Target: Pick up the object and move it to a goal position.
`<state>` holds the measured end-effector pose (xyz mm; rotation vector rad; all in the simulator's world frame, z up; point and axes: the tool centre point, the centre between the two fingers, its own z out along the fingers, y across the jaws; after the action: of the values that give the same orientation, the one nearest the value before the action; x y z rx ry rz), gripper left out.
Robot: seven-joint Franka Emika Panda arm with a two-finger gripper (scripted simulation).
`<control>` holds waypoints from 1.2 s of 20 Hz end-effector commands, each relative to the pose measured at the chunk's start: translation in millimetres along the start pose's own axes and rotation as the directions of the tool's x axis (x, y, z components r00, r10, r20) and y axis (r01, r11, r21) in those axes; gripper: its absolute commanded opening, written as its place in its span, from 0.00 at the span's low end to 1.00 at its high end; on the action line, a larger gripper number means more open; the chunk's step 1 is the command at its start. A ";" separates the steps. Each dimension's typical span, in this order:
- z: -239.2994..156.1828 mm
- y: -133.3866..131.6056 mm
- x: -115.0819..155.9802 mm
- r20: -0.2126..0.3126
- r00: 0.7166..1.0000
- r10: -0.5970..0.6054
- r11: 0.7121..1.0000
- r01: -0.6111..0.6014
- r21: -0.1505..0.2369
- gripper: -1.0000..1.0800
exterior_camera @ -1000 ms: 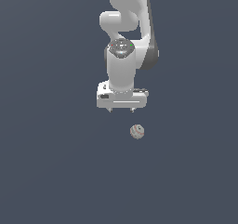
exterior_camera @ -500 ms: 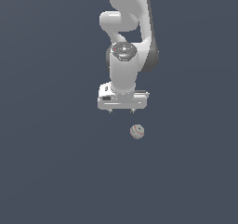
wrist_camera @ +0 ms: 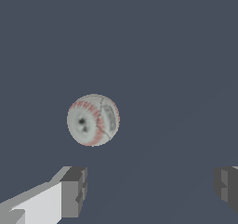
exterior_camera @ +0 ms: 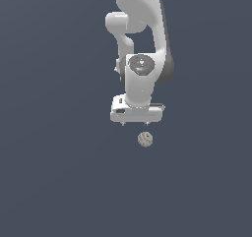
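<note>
You have one white arm (exterior_camera: 142,44) reaching down from the top of the exterior view over a plain dark grey floor (exterior_camera: 54,172), with its wrist block pointing straight down and the gripper (exterior_camera: 136,124) at the low end. From that view you see only two small nubs of the fingers poking out under the white crossbar, so the spread of the jaws is hard to read there. The wrist view settles it: two grey fingertips (wrist_camera: 74,190) stand well apart at opposite sides of the picture, nothing between them, so the gripper is released and holds nothing. There is one ball (exterior_camera: 144,139), off-white with thin red stitching and grey patches (baseball-like), resting on the floor. In the exterior view it lies just below the gripper and a little toward the exterior view's right, clear of the fingers. The wrist view shows the ball (wrist_camera: 93,120) close up, with its stitching and a dark dot on one face, details that look much smaller in the exterior view.
</note>
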<state>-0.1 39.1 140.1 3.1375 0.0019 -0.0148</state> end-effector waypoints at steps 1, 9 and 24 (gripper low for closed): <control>10.4 -14.1 7.2 -0.002 1.000 0.014 1.000 -0.014 0.001 0.96; 37.0 -48.9 22.9 -0.008 0.999 0.050 0.999 -0.050 0.004 0.96; 72.8 -55.1 24.0 -0.009 0.998 0.055 0.998 -0.055 0.004 0.96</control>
<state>23.8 93.8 75.8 3.1406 -0.0845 0.0007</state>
